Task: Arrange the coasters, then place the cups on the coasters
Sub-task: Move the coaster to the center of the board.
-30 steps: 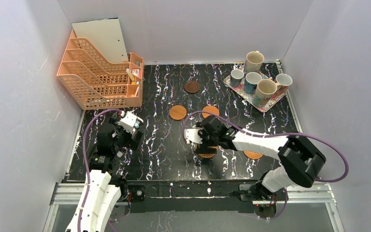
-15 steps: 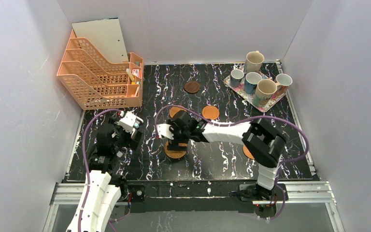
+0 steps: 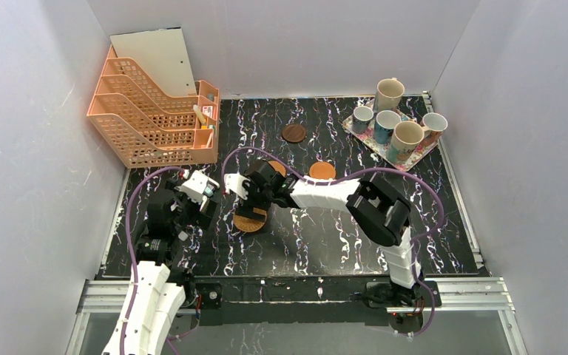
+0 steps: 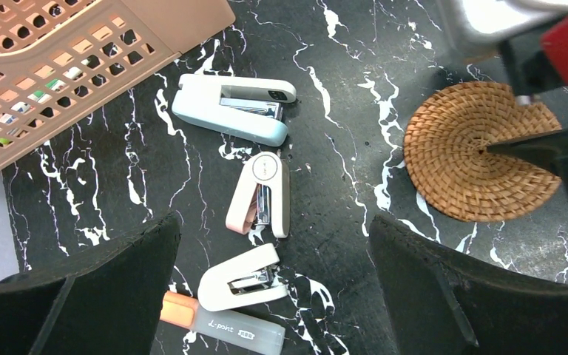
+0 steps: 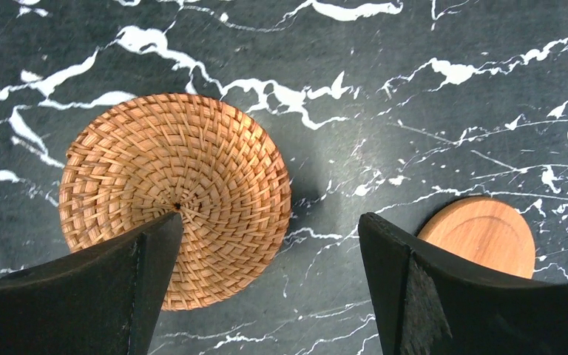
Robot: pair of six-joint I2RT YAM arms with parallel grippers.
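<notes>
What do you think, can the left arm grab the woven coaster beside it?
Probably not yet. The woven coaster lies close to the open left gripper, but the right gripper hangs open right over it, one finger across it, so the two arms would likely bump.

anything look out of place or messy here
Nothing spilled or damaged. Only clutter: a blue stapler, a pink stapler, a white stapler and a pen lie loose at mixed angles beside the file rack. The mugs stand upright on the tray.
</notes>
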